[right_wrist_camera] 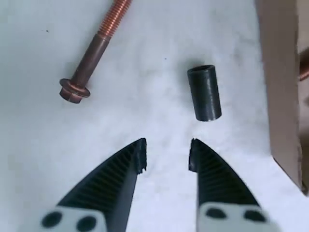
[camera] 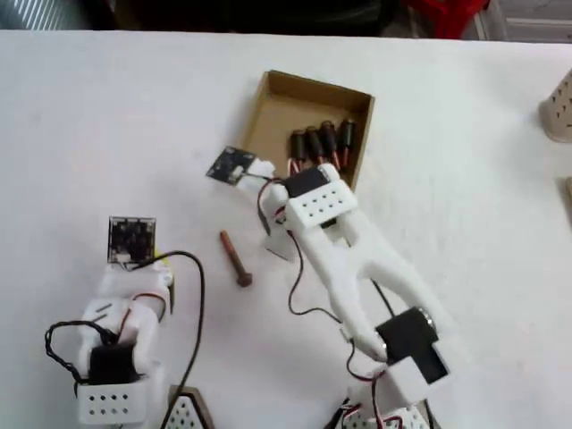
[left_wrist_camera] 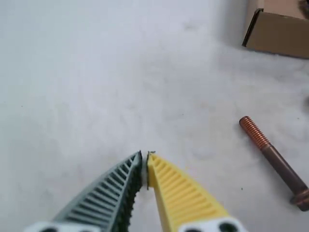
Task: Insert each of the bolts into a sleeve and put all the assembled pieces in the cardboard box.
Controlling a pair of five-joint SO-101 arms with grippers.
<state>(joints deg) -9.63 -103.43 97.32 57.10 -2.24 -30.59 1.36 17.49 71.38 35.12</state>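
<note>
Spread right tool (right_wrist_camera: 167, 147) just beside black sleeve (right_wrist_camera: 204, 93)

White tbl (camera: 89, 116), dark bg (camera: 223, 13) behind

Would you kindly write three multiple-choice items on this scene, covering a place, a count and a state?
1. The loose bolt lies:
A) inside the cardboard box
B) on the table, outside the box
C) in a gripper

2. How many assembled pieces are in the box?
A) two
B) four
C) six

3. The right gripper is:
A) open
B) shut, empty
C) shut on the bolt

Key: 1 B, the bolt lies bare on the table beside the box; 2 B, four pieces lie side by side; 3 A, its jaws stand apart.
</note>
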